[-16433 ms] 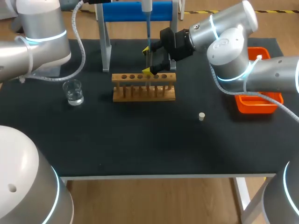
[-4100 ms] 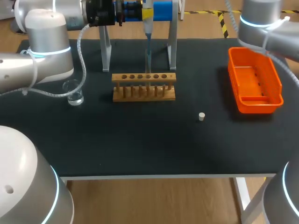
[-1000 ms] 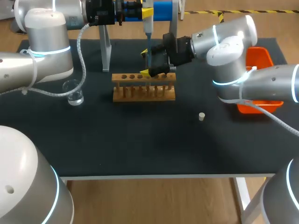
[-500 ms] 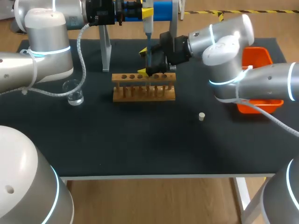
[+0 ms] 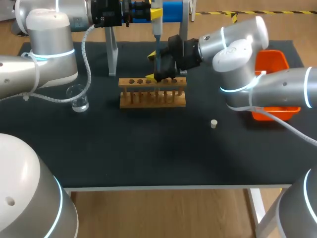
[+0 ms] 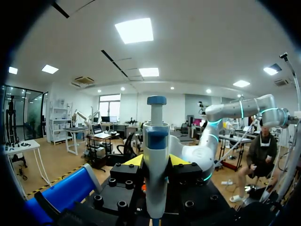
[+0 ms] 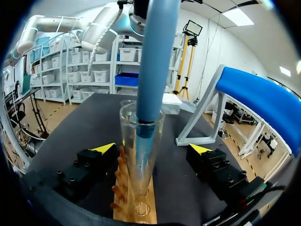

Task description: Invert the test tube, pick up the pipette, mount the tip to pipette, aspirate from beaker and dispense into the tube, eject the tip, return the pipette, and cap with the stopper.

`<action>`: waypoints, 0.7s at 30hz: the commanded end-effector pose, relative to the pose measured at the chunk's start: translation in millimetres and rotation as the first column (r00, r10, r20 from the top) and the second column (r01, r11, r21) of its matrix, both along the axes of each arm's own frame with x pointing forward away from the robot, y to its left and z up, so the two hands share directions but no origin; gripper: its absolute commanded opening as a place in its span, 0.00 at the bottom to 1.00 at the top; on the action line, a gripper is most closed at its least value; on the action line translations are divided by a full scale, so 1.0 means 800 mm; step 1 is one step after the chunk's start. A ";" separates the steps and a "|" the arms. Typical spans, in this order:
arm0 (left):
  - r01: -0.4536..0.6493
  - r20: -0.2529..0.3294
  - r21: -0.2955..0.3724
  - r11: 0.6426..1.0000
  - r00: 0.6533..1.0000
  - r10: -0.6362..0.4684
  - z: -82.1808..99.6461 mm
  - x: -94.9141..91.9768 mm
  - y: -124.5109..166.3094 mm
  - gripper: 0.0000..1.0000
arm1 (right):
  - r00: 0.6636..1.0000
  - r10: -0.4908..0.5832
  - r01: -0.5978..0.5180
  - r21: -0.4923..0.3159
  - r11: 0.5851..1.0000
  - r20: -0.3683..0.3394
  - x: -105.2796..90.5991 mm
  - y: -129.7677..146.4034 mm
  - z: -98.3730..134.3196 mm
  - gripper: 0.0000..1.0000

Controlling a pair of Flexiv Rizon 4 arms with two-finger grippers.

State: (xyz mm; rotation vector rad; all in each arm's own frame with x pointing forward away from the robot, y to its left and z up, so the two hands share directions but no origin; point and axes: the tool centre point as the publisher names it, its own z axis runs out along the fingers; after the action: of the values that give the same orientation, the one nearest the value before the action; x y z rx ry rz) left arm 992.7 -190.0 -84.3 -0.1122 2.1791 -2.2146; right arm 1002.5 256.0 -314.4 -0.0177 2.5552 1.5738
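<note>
Shows a glass test tube (image 7: 139,160) upright in a wooden rack (image 5: 152,91) toward 12 o'clock on the black table (image 5: 148,153), with a blue pipette tip (image 7: 153,61) dipped into its mouth. Shows the right hand (image 7: 151,149) spread wide on either side of the tube without touching it. Above, shows the left hand (image 6: 156,161) clamped on the pipette (image 6: 155,141). Puts a beaker (image 5: 78,97) at the rack's 9 o'clock and a small stopper (image 5: 214,123) at its 4 o'clock.
</note>
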 end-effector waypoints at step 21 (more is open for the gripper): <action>0.000 0.020 0.021 1.000 1.000 0.000 0.017 -0.006 -0.005 0.00 | 1.000 -0.001 0.001 -0.003 1.000 0.000 -0.002 -0.001 0.001 1.00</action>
State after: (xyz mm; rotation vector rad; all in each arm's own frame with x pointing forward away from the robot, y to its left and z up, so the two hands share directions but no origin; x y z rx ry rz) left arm 988.8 -193.5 -74.0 -0.0852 2.1852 -2.1903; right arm 1001.5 256.3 -314.4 -0.0149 2.5540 1.5718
